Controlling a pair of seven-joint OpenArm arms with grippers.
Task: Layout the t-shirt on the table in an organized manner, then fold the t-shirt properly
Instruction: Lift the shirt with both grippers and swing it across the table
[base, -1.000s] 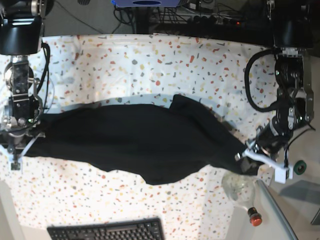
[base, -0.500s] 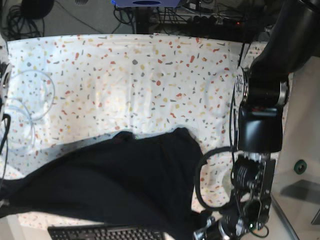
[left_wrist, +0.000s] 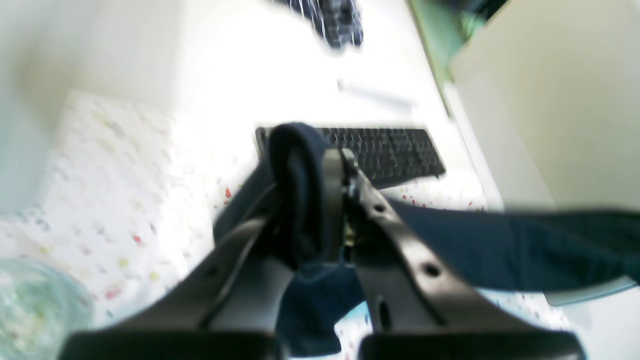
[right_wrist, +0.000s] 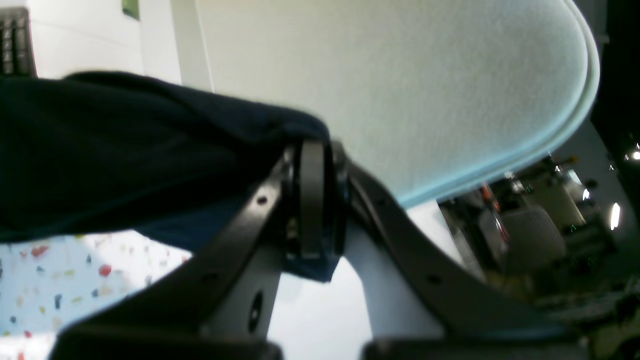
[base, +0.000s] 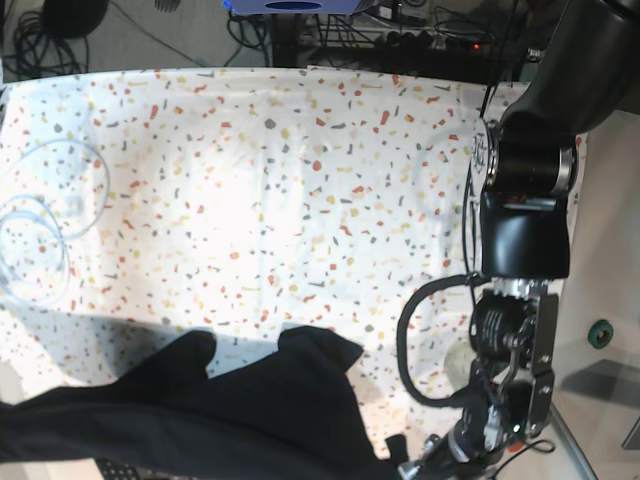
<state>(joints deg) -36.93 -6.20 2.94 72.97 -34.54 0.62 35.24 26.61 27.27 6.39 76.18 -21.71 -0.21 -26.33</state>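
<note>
Two grippers at work, each with a pinch of black cloth. Left gripper: jaws closed on one end of the t-shirt, a fold of fabric standing up beside the fingertips. Right gripper: jaws closed on the other end; visible only in its own wrist view.

T-shirt runs across the near part of the table, from the left edge of the base view to the left gripper, right of centre. Near stretch is drawn out in a long band. Two rounded humps show on the far edge, with a dip between.

Black keyboard at the near left, mostly hidden by the t-shirt in the base view. Left wrist view shows more of its keys.

Left arm reaches in from the far right, a dark hose bowed out at its side. Pale round object just beside it, partly hidden. Farther right, past the cloth, a small green ring.

Pale loops at mid-left. Speckled white cloth spreads away beyond the t-shirt. Tangled dark cables at the far left, past the table's edge.
</note>
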